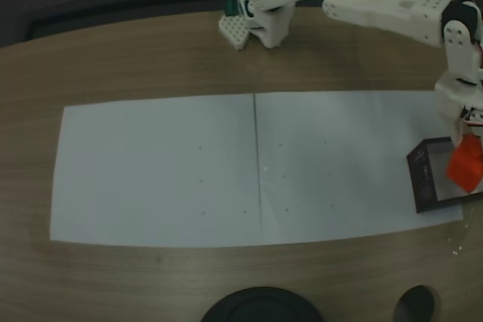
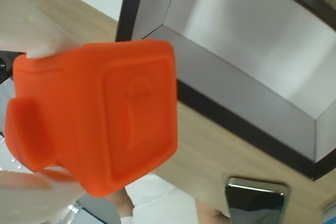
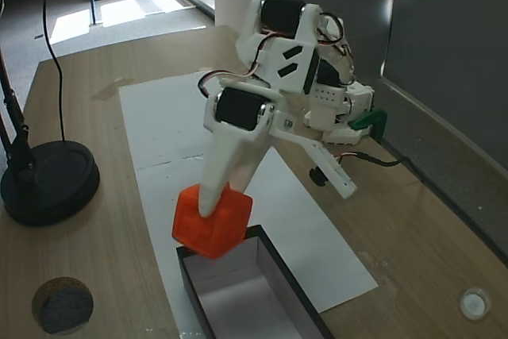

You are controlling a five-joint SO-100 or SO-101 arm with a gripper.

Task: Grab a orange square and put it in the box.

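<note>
My gripper (image 1: 462, 137) is shut on the orange square (image 1: 466, 162), a bright orange-red block held in the air. In a fixed view the block (image 3: 213, 222) hangs above the far-left corner of the box (image 3: 238, 303), pinched under the white finger of the gripper (image 3: 214, 200). The box (image 1: 421, 180) has thin black walls and a pale floor and lies at the right end of the paper. In the wrist view the block (image 2: 100, 114) sits close to the lens in the gripper (image 2: 31, 119), with the box (image 2: 262, 30) at the upper right.
Two white paper sheets (image 1: 226, 171) cover the wooden table. A black round lamp base (image 3: 48, 180) and a dark disc (image 3: 62, 303) stand at the table's left in a fixed view. The arm's base (image 1: 256, 13) is at the far edge.
</note>
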